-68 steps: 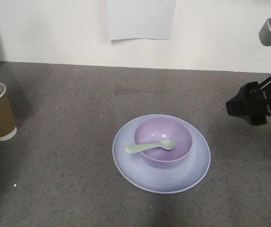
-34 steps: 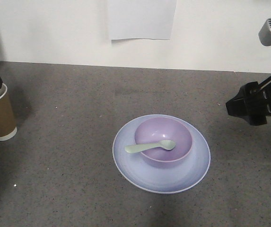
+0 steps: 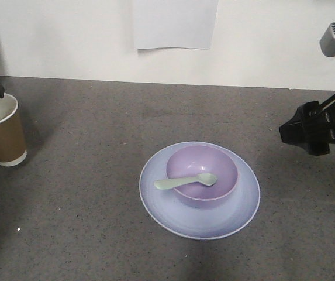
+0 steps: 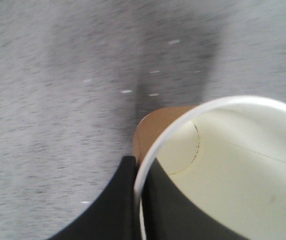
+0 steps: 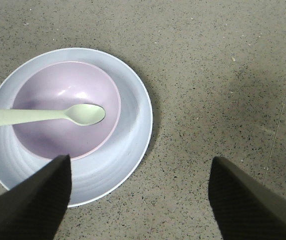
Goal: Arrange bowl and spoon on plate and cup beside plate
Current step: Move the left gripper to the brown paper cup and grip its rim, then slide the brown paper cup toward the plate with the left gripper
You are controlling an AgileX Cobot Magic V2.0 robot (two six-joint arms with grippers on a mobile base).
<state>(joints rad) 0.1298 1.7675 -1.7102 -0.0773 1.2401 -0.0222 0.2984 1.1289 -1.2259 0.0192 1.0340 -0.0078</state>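
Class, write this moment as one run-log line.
left claw: gripping cup rim, lifted | right claw: open, idle | bowl, spoon: on plate

— Where was the cup (image 4: 242, 165)?

— Its rim sat between the left gripper's (image 4: 138, 200) jaws, one finger outside the wall and one inside.

— And the bowl (image 5: 65, 107)?

— It sat on the plate (image 5: 133, 135), ahead of the right gripper's (image 5: 140, 192) left jaw, not touching it.

— The spoon (image 5: 48, 115)?

— It lay in the bowl, with its handle sticking out over the rim, away from the jaws.
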